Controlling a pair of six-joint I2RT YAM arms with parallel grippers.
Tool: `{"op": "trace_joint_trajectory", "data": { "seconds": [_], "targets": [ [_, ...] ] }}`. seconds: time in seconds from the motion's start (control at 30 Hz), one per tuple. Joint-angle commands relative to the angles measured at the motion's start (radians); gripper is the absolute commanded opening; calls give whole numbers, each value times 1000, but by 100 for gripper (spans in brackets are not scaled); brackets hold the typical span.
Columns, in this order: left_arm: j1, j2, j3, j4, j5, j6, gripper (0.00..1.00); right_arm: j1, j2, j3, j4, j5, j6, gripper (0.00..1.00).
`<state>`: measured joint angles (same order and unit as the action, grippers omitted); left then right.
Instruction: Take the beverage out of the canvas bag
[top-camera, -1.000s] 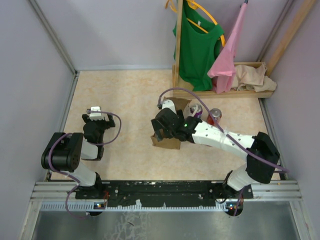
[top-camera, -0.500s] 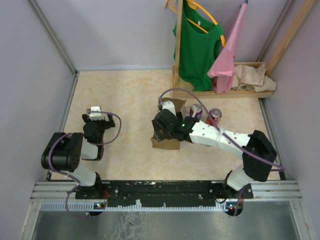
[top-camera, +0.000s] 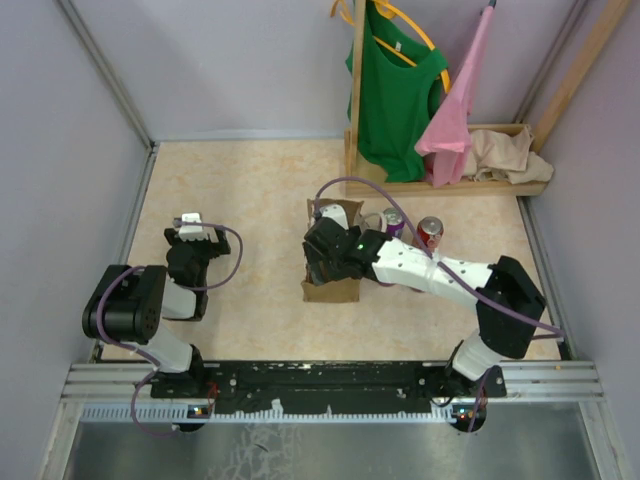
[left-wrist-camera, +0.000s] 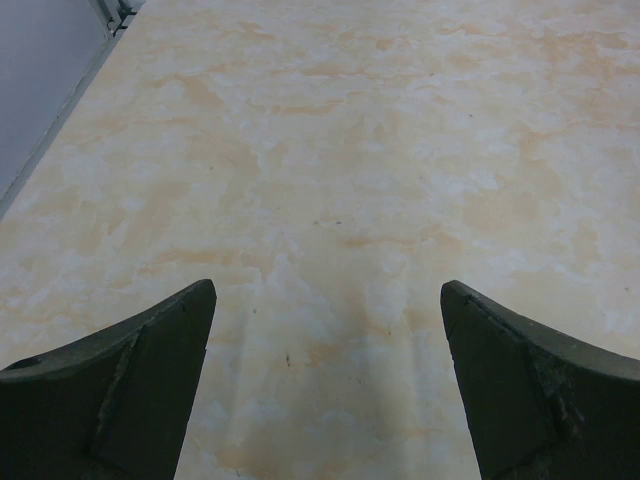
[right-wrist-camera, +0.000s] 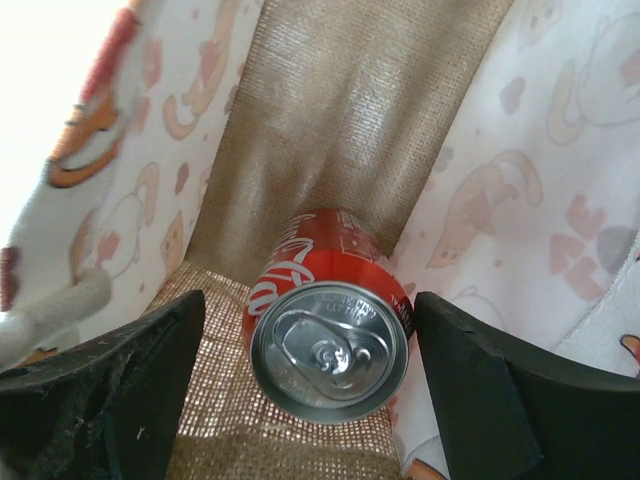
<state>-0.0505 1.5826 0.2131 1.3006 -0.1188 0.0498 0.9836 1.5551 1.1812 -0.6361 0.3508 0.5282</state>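
Observation:
The tan-brown canvas bag (top-camera: 331, 284) lies on the table's middle, mostly covered by my right arm. My right gripper (top-camera: 322, 262) reaches into the bag. In the right wrist view I see the bag's burlap floor (right-wrist-camera: 340, 110) and printed pale lining (right-wrist-camera: 520, 190). A red cola can (right-wrist-camera: 331, 328) lies there, its silver top facing the camera. My right gripper (right-wrist-camera: 310, 385) is open, one finger on each side of the can, the right finger against it. My left gripper (top-camera: 190, 228) is open and empty over bare table (left-wrist-camera: 320, 200) at the left.
Two cans stand on the table right of the bag, a purple one (top-camera: 391, 222) and a red one (top-camera: 429, 232). A wooden rack (top-camera: 440, 180) with a green shirt (top-camera: 392, 90), a pink cloth and a beige cloth stands at the back right. Grey walls enclose the table.
My right gripper has moved a little deeper into the bag. The left arm has not moved.

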Motion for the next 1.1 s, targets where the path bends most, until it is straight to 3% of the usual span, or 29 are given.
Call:
{"op": "trace_joint_trajectory", "data": {
  "seconds": [0.0,0.17,0.23,0.47,0.53,0.63,1.07],
  "targets": [
    [-6,13,12,18,4,4,100,14,64,13,-90,-59,20,83],
    [-5,13,12,17,4,5,100,13,115,4,-126,-88,18,82],
    [-6,13,13,17,5,4,100,13,135,-4,-132,-97,15,76],
    [-6,13,12,17,5,5,100,13,138,-22,-124,-123,12,43],
    [-6,13,12,17,4,5,100,13,137,-19,-121,-127,10,30],
    [-6,13,12,17,4,5,100,13,137,-6,-121,-127,5,2],
    [-5,13,12,17,4,5,100,14,163,246,-150,38,-107,0]
  ]
}}
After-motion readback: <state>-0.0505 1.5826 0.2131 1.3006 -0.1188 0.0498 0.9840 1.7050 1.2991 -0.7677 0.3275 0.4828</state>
